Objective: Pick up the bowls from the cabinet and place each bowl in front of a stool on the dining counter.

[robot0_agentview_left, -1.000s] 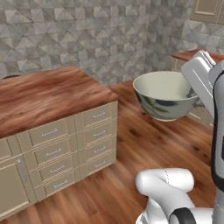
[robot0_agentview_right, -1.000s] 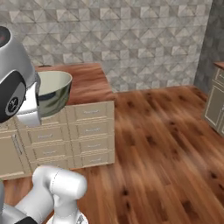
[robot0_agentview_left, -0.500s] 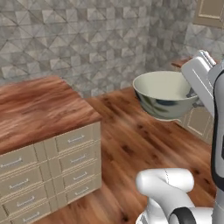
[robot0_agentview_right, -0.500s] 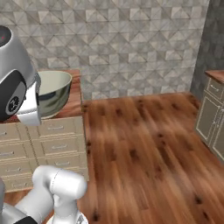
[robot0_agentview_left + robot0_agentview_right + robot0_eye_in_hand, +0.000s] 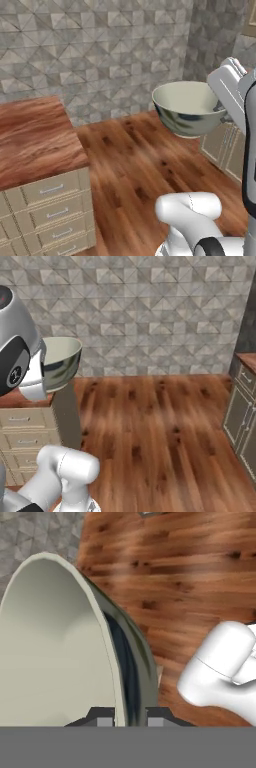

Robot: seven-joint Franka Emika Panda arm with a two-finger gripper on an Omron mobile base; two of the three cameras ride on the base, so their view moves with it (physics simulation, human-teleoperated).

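Wooden plank floor (image 5: 135,165) fills the frame centre; the gripper (image 5: 127,718) pinches the rim of the glossy cream-inside, dark-outside ceramic bowl (image 5: 187,107) (upper right).

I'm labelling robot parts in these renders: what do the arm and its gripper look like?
The arm is glossy white, built of rounded tubular links with dark grey-black joints; one black joint cap carries a small white marking. The gripper ends in two small dark grey finger tips. No cables are visible.
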